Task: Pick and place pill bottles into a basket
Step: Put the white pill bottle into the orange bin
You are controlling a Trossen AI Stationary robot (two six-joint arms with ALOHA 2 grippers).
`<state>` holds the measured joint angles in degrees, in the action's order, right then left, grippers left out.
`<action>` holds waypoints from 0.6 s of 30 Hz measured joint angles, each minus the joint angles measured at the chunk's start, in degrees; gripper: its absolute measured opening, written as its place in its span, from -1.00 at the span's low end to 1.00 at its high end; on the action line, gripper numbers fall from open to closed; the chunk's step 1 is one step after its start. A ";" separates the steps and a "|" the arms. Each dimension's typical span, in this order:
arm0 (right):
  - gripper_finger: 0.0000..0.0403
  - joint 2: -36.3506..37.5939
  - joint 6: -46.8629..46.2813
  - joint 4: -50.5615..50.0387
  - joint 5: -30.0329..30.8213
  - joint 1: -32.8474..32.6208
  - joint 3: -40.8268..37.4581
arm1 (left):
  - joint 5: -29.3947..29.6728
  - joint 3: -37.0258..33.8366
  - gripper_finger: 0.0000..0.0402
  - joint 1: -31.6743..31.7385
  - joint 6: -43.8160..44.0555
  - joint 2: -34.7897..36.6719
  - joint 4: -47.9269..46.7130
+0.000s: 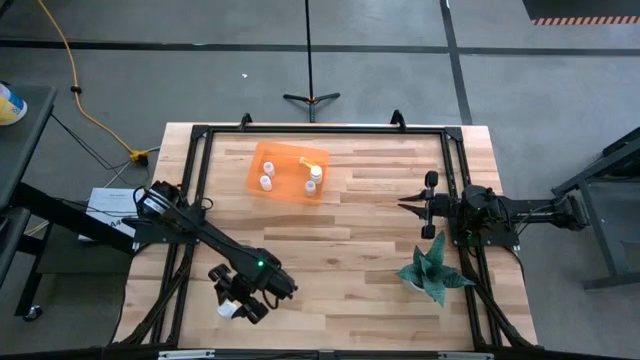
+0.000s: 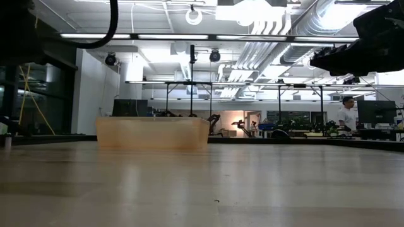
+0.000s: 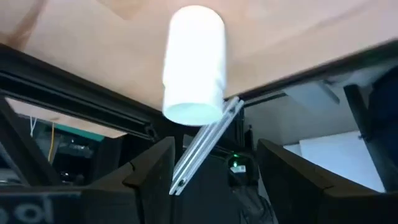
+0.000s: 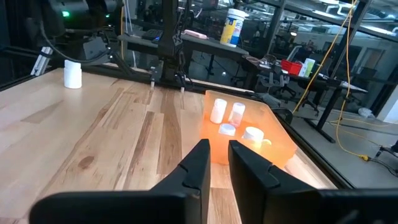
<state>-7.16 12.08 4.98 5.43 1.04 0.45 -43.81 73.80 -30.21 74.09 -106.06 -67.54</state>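
Four pill bottles stand inside the orange basket [image 1: 290, 172] on the wooden desk [image 1: 350, 250]: all upright [image 1: 266, 183]. A fifth bottle [image 1: 228, 309] stands alone, well apart from the basket at the desk's opposite edge. The left pincer [image 1: 243, 297] hovers right beside that bottle, fingers [image 3: 152, 168] spread apart with nothing between them. The right pincer [image 1: 412, 205] waits off to the basket's side, fingers nearly together, empty. One spiky green plant [image 1: 432, 272] sits near the right arm.
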 joint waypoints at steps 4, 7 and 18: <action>-0.74 0.00 0.00 0.01 0.00 -0.01 0.00 | 2.78 0.00 0.31 0.10 0.15 0.00 -1.09; -0.75 0.00 0.00 0.02 0.00 -0.02 0.00 | 3.55 -0.88 0.31 0.06 -0.09 -0.01 0.92; -0.75 0.00 0.00 0.00 0.00 -0.02 0.00 | 0.39 -4.70 0.30 -2.15 -0.37 -0.02 2.29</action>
<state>-7.16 12.08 4.97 5.43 1.02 0.45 -43.42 69.10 -32.35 73.71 -106.08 -65.25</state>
